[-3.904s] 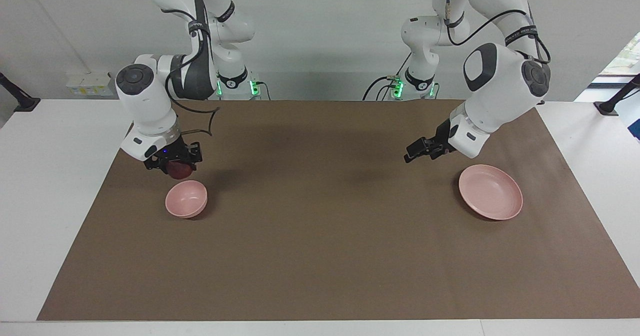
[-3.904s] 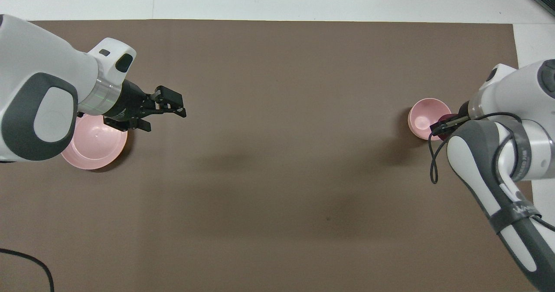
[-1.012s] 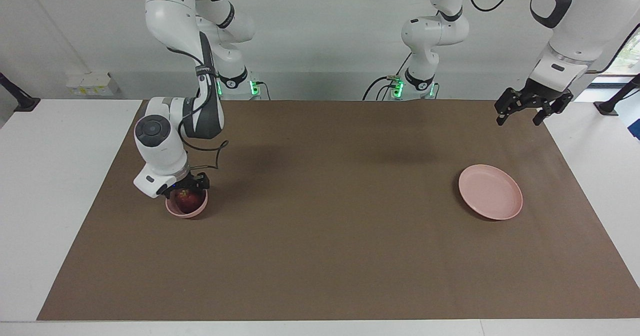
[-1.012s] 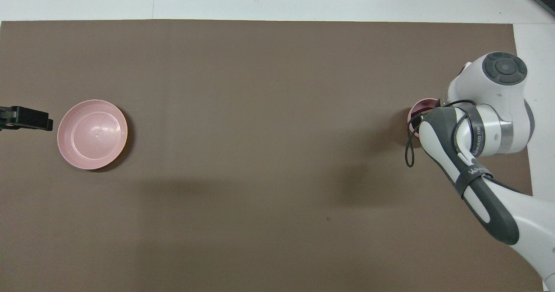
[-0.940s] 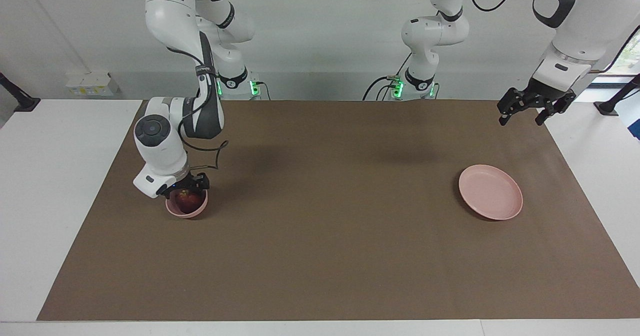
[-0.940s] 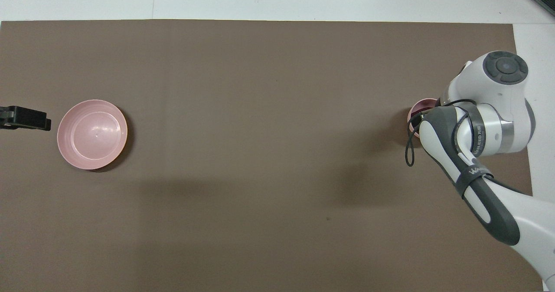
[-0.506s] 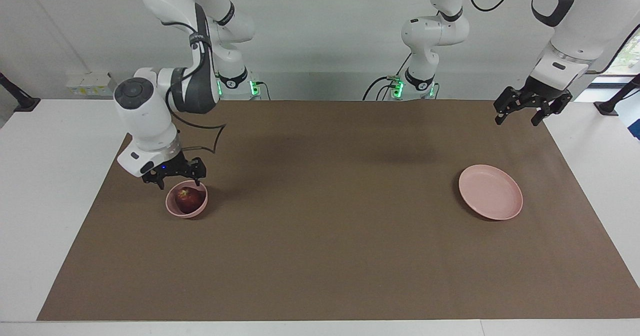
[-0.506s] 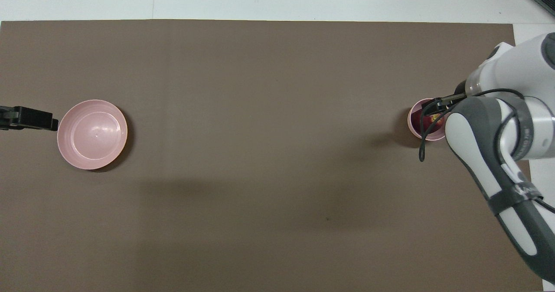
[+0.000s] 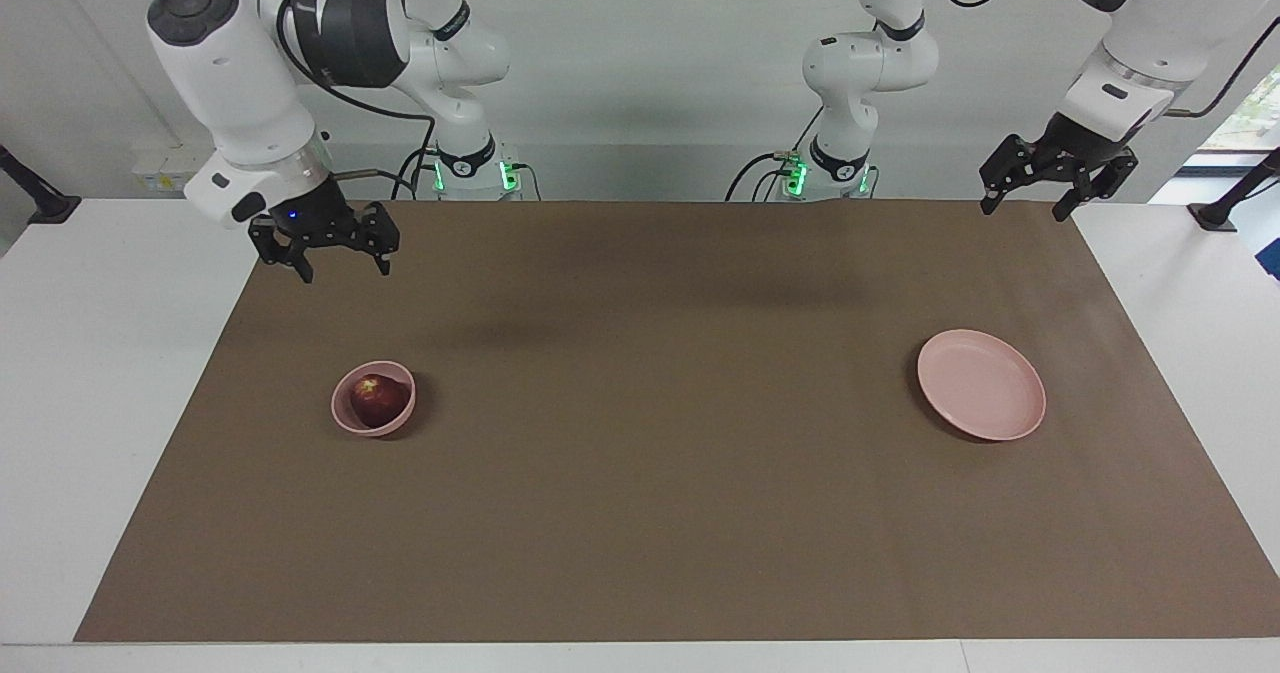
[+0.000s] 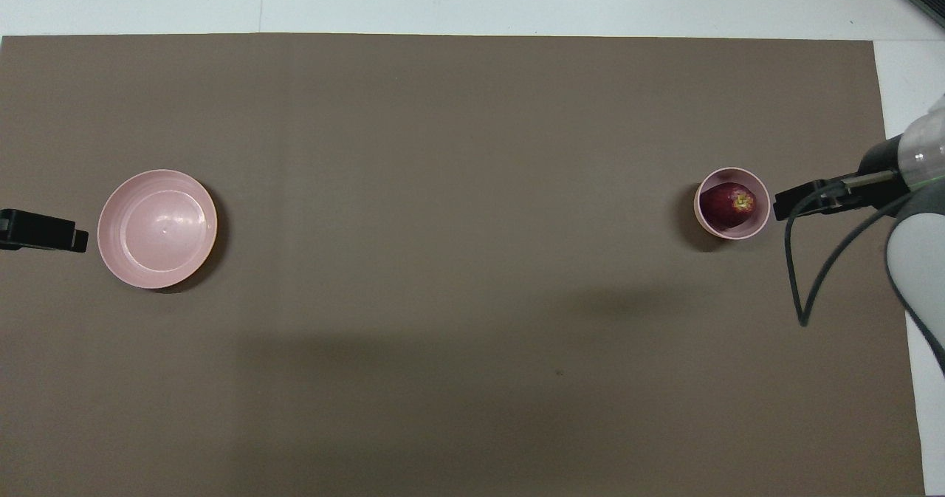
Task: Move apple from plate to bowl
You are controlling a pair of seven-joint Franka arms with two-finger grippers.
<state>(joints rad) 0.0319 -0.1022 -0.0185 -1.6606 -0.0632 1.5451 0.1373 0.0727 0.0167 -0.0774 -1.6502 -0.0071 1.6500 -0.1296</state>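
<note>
Honestly, little looks likely to go wrong now: judged from how things lie, the apple [image 9: 378, 401] sits inside the bowl [image 9: 344, 419], low enough that it should not roll out unless something knocks the bowl. The likeliest cause would be the right pincer [image 9: 324, 243] dipping back down, or its dangling cable brushing the rim. That pincer hangs in the air over the brown mat [image 9: 640, 513] at the right arm's end of the surface, fingers spread wide, holding and touching nothing. The left pincer [image 9: 1057, 176] waits raised over the mat's edge at the left arm's end, also spread open and empty. The plate [image 9: 982, 384] lies bare on the mat, well apart from the bowl.
</note>
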